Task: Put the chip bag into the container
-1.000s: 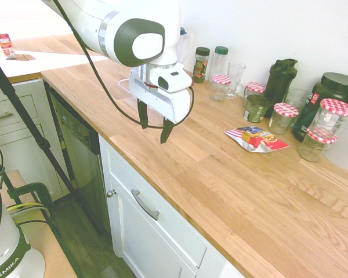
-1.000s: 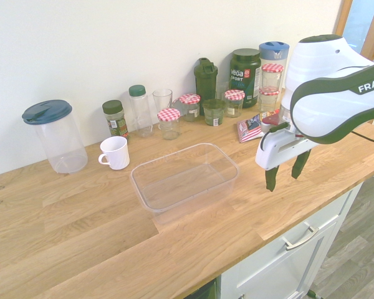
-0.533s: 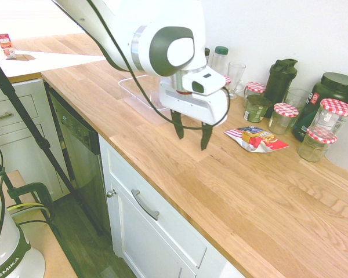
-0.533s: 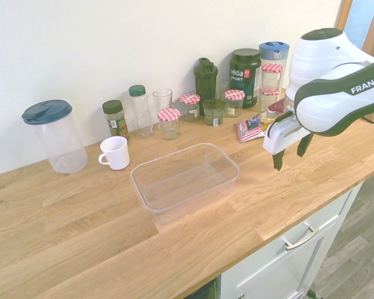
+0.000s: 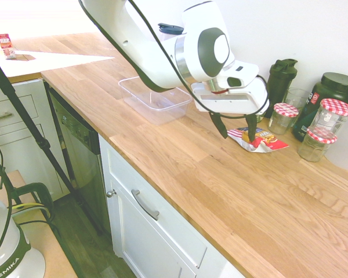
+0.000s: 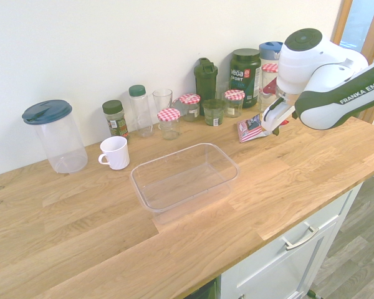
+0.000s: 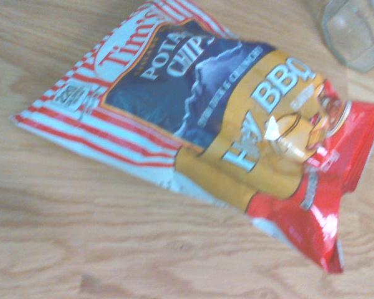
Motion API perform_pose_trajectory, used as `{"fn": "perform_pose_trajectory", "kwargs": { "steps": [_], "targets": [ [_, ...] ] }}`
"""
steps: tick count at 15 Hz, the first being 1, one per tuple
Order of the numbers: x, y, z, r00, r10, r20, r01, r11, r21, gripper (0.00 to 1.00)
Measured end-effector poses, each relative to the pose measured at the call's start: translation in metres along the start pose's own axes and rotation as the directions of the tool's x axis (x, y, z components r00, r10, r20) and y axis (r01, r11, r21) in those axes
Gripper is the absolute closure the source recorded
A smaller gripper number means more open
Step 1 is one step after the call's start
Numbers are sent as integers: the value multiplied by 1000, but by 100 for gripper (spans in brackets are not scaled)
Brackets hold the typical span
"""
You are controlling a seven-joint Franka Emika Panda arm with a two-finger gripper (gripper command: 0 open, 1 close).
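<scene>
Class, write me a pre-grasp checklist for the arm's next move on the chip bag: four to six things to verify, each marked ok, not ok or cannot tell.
1. Tool open: ok, its fingers stand apart.
2. Tool over the Tim's potato chip bag: ok, the fingers overlap it in the first exterior view.
3. Fingertips low enough to pinch the bag: not ok; they are still above the bag.
4. Clear plastic tub ready: ok, upright, no lid on, nothing inside.
5. Bag in the tub: not ok, it lies on the wooden counter.
</scene>
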State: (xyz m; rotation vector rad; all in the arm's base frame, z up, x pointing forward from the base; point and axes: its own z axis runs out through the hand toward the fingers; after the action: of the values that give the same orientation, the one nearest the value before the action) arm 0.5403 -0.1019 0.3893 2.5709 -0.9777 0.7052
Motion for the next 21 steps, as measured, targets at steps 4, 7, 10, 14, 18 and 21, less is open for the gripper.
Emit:
{"fn": "perform_pose_trajectory", "kwargs": {
  "steps": [4,7,10,14,18,21],
  "targets": [
    [15,-13,30,998,-52,-40,51,999,-11,100],
    [21,-22,41,997,-70,-40,70,997,-14,100],
    [24,-21,46,996,-82,-34,81,996,-19,100],
    [24,-20,47,996,-81,-24,81,997,-17,100],
    [22,-24,47,996,-84,-16,84,996,-19,100],
    [14,-33,45,995,-98,-9,98,995,-14,100]
  ]
}}
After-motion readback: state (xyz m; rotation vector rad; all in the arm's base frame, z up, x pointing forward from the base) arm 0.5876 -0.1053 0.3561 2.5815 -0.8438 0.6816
